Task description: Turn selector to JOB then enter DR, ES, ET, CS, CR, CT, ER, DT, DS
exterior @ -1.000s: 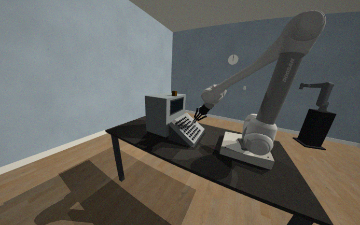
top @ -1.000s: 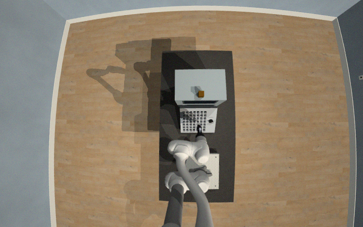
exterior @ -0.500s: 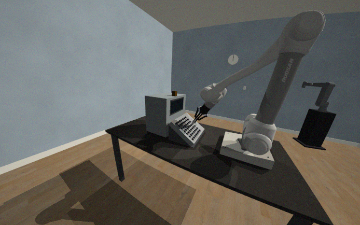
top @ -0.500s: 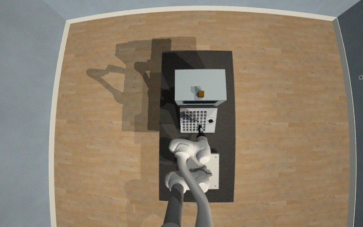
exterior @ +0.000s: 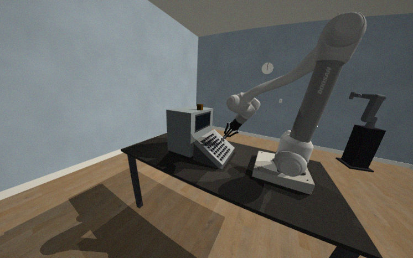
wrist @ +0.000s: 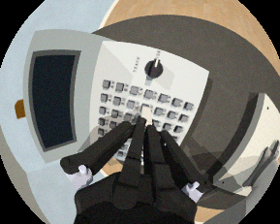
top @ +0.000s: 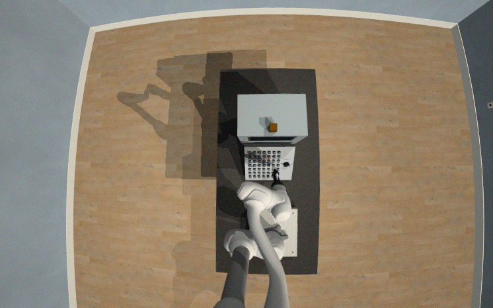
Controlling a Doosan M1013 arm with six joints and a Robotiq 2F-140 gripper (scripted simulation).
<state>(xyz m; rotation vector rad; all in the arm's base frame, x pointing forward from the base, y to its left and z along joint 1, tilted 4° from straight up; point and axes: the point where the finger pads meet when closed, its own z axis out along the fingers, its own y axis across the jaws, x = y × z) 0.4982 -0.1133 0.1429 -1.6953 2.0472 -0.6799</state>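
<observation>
White arm bends down over the keypad point(top: 264, 165), its clenched, empty end effector point(wrist: 142, 118) tip at a key.

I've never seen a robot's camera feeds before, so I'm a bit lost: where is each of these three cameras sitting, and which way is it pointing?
Top: up at the ceiling, looking straight down on the dark rectangular table, the grey box-shaped machine and the white arm.
Exterior: out in the room, looking across at the table's side, showing the whole arm from its base.
Wrist: on the arm's end, looking along the shut black claw onto the pale slanted keypad.
All three share the keypad and the claw.
</observation>
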